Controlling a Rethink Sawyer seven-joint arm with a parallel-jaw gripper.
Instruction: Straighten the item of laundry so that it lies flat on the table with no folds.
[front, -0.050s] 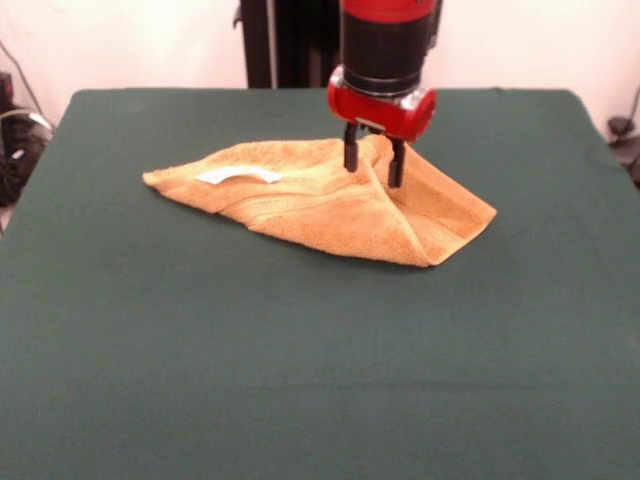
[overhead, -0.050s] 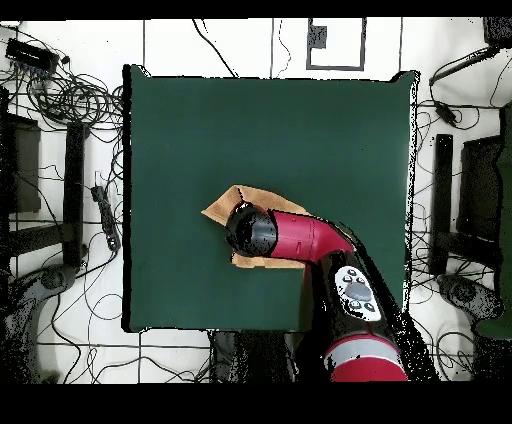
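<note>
Around the folded towel, green table lies open.

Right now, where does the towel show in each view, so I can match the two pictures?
Front view: the towel lies folded on the far half of the table, slightly right of middle, a raised peak between the gripper fingers.
Overhead view: the towel peeks out left of the arm, near the table's middle; the rest is hidden.
Shared landmark: the red arm over the towel.

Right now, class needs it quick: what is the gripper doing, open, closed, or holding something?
Gripper: open around a raised peak of the towel, not holding it.
</note>
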